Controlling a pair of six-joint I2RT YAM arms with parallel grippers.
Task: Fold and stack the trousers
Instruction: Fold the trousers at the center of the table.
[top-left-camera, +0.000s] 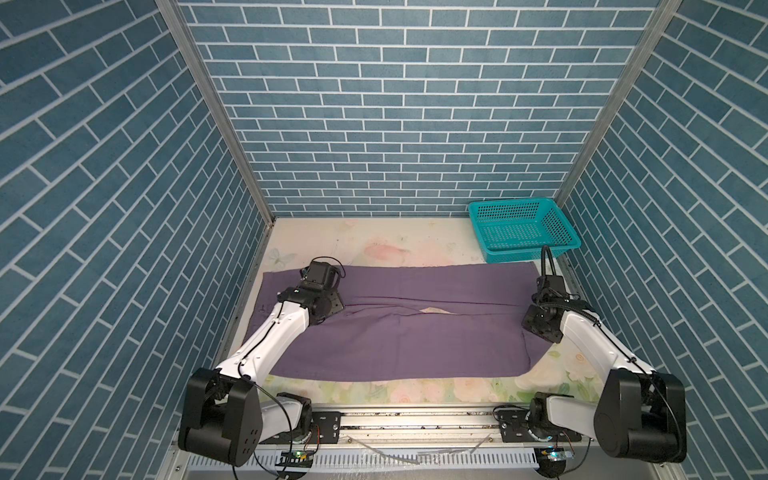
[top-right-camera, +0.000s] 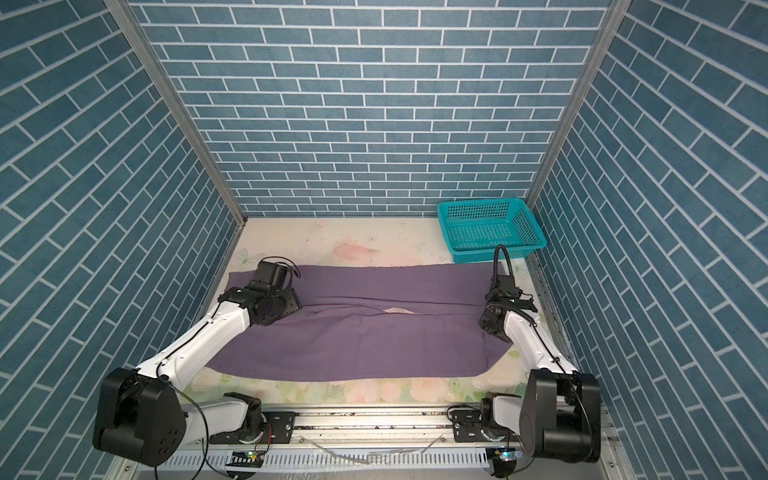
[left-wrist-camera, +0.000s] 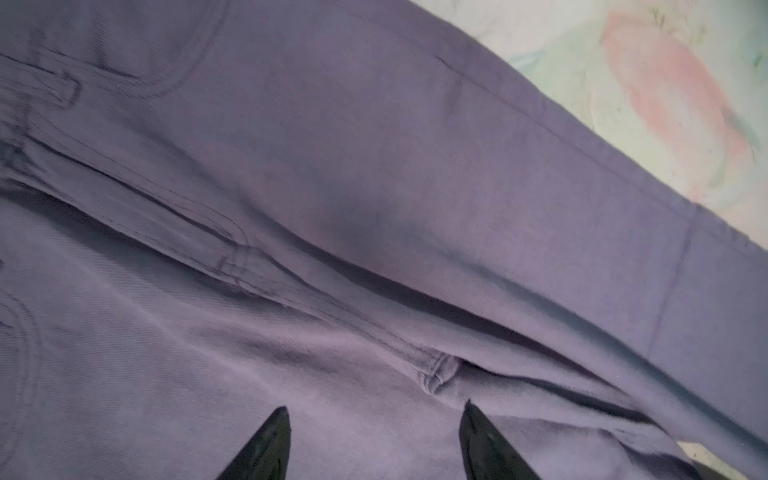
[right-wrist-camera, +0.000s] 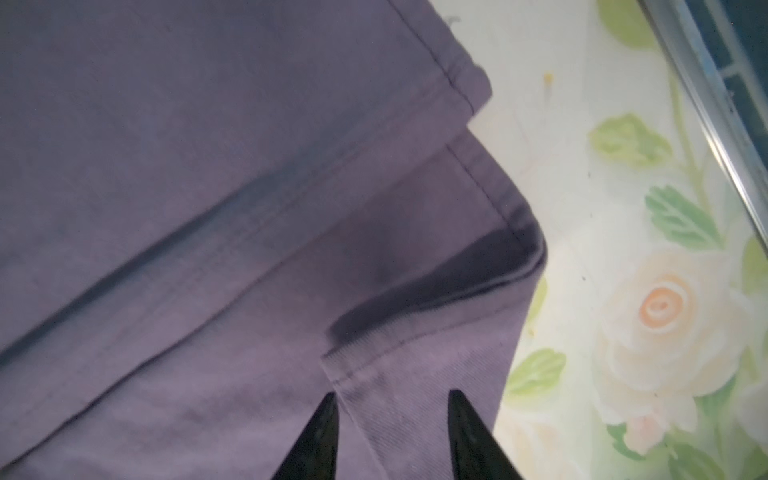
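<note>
1. Left gripper (left-wrist-camera: 376, 409), at about 9 o'clock on the table (top-left-camera: 374, 237) (taking the back wall as 12): its two dark fingertips (left-wrist-camera: 274, 436) stand apart, with nothing between them. It hangs over the waist end of the trousers, where a belt loop and curved pocket stitching show in the left wrist view.
2. The trousers (top-left-camera: 399, 332) lie spread flat across the middle of the table in both top views, running from 9 o'clock to 3 o'clock. The waist is at the left and the hems at the right. The two legs lie side by side, and a small sliver of table shows between them near the centre.
3. A teal mesh basket (top-left-camera: 509, 202) sits at about 1 o'clock in the far corner. Only its own perforated floor and walls show inside. Its near wall is just beside the far edge of the trousers, and I cannot tell whether they touch.
4. Right gripper (right-wrist-camera: 392, 395), at about 3 o'clock: the jaws are parted over a stitched hem corner of the trousers, clasping nothing.
</note>
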